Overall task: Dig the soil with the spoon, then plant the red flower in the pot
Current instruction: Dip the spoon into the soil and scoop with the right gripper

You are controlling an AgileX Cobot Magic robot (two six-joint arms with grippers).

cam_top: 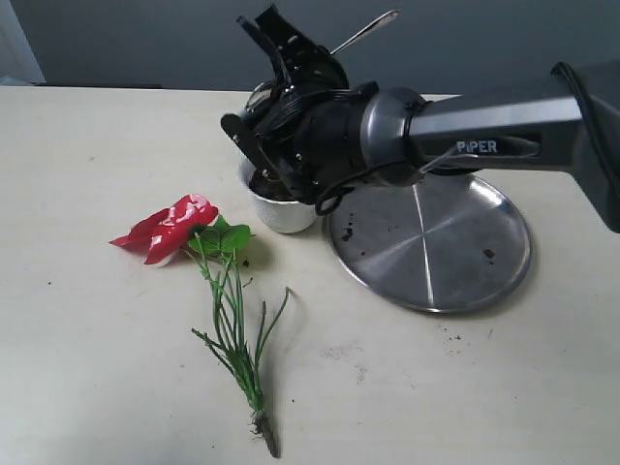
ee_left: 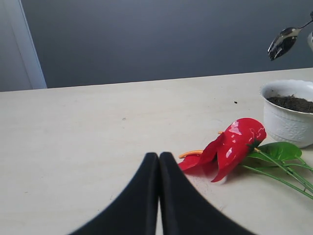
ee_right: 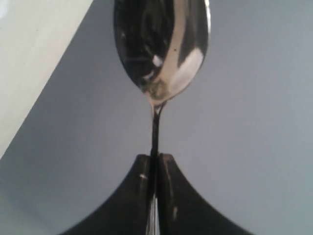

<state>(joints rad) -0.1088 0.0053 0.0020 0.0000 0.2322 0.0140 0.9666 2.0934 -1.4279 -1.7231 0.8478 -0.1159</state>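
Note:
My right gripper (ee_right: pixel 155 157) is shut on the thin handle of the silver spoon (ee_right: pixel 161 49). The spoon's bowl stands just beyond the fingertips and looks empty. The bowl of the spoon (ee_left: pixel 282 41) hangs in the air above the white scalloped pot (cam_top: pixel 283 215), and its handle (cam_top: pixel 363 33) sticks out up and to the right. Dark soil (ee_left: pixel 293 102) fills the pot (ee_left: pixel 286 125). The red flower (cam_top: pixel 174 226) lies flat on the table left of the pot, its stems running down to a brown root end (cam_top: pixel 263 431). My left gripper (ee_left: pixel 159 155) is shut and empty, well above the table beside the red flower (ee_left: pixel 239 142).
A round steel plate (cam_top: pixel 431 242) with a few soil crumbs lies right of the pot, partly under the right arm (cam_top: pixel 475 136). Some crumbs of soil dot the table below the plate. A grey wall runs behind the table's far edge.

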